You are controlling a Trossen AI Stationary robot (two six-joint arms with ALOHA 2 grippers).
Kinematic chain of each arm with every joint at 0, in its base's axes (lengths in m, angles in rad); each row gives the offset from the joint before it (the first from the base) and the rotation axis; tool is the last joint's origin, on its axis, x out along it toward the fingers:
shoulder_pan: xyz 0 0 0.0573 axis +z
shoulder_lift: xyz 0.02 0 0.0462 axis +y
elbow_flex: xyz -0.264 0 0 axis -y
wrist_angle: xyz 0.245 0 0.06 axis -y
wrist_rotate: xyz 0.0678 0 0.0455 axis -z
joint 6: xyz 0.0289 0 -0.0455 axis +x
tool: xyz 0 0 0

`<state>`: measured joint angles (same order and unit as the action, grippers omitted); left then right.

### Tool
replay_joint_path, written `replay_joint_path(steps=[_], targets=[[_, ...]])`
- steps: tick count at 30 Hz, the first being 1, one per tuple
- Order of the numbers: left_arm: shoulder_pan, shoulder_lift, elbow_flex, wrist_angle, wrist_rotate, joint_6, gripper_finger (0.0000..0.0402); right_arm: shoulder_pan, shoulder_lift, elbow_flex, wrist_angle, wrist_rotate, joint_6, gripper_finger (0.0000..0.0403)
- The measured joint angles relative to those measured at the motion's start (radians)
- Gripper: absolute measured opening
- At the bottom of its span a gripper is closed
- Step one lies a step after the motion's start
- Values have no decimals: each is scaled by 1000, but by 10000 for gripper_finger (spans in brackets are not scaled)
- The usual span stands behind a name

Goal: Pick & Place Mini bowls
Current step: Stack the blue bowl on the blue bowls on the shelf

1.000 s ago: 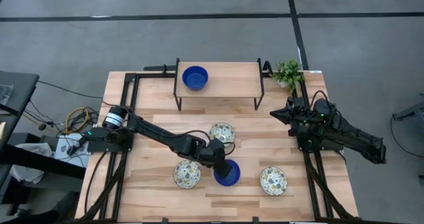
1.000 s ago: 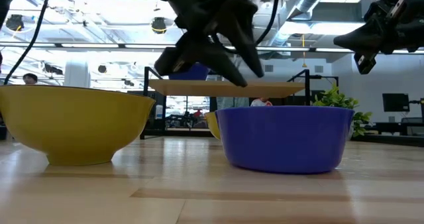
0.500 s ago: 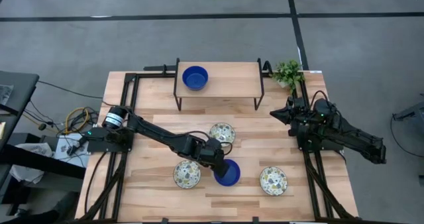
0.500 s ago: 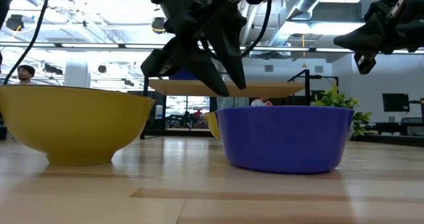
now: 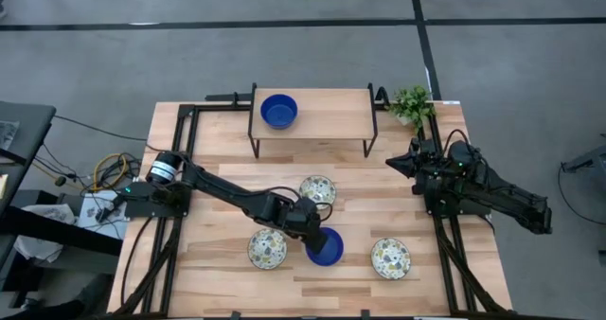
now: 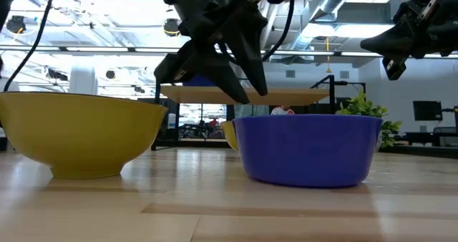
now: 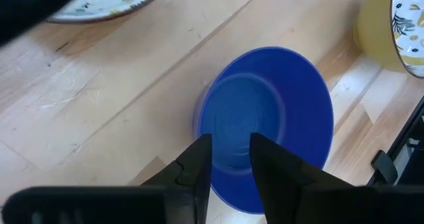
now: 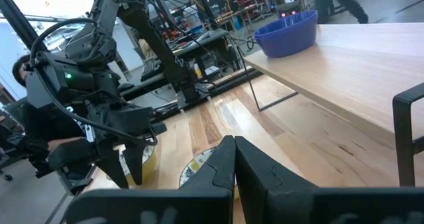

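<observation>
One cobalt blue mini bowl (image 5: 325,250) (image 6: 308,149) (image 7: 271,118) stands on its base on the table near the near edge. My left gripper (image 5: 315,233) (image 6: 252,97) (image 7: 230,159) hovers just above the bowl's rim, fingers pointing down and open by a narrow gap, touching nothing. A second blue bowl (image 5: 278,111) (image 8: 286,33) sits on the raised wooden shelf. Three floral bowls with yellow outsides rest on the table (image 5: 317,189) (image 5: 268,249) (image 5: 390,258). My right gripper (image 5: 391,161) (image 6: 392,56) (image 8: 234,159) waits shut, in the air at the table's right side.
The wooden shelf on black legs (image 5: 341,121) stands at the table's far edge, with a small green plant (image 5: 412,102) at the far right corner. Black frame rails (image 5: 185,140) run along the left and right sides. Bare wood lies between the shelf and the bowls.
My left gripper has shifted a little toward the table's left and dipped slightly over the blue bowl, then held still. The bowl has stayed in place.
</observation>
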<state>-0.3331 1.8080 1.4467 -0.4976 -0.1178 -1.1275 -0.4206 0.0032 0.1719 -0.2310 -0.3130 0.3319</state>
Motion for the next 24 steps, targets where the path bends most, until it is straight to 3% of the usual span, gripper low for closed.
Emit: replay_joint_path(steps=[14,24], targets=[[-7,0,0,13,0,-3,185,0,0,0,0,0,1,0],[-15,0,0,19,-1,48,193,0,0,0,0,0,0,0]])
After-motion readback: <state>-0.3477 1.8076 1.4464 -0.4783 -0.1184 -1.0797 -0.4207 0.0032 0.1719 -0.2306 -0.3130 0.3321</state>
